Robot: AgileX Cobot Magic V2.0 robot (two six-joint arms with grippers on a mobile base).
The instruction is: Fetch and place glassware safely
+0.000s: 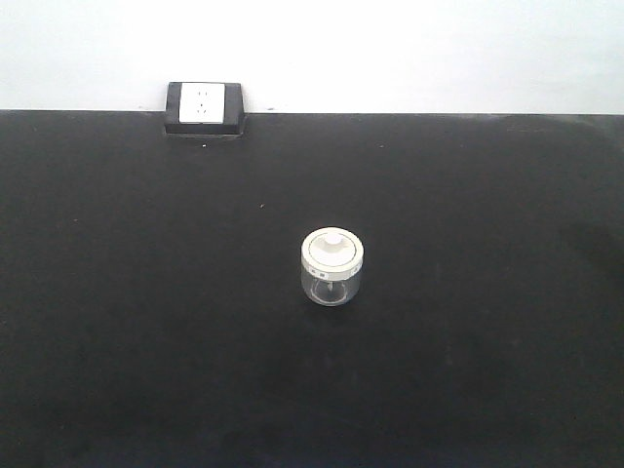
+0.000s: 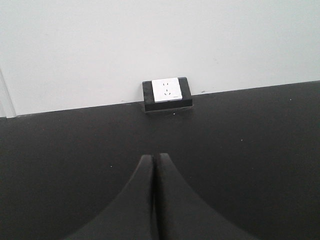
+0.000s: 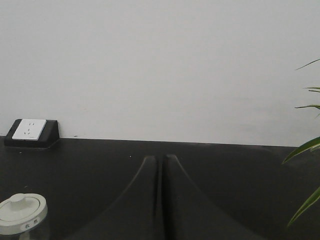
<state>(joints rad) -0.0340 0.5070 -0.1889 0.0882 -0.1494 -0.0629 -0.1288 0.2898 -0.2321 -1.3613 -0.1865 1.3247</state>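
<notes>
The glassware, a small squat clear glass jar (image 1: 333, 267) with a cream-white knobbed lid, stands upright near the middle of the black table (image 1: 146, 312). Its lid also shows at the bottom left of the right wrist view (image 3: 21, 212). My left gripper (image 2: 154, 157) is shut and empty, pointing over bare table toward the back wall; the jar is out of its view. My right gripper (image 3: 160, 158) is shut and empty, with the jar to its left and apart from it. Neither gripper shows in the front view.
A white power socket in a black housing (image 1: 203, 107) sits at the table's back edge against the white wall; it also shows in the left wrist view (image 2: 167, 93) and the right wrist view (image 3: 30, 132). Green plant leaves (image 3: 305, 150) reach in at the right.
</notes>
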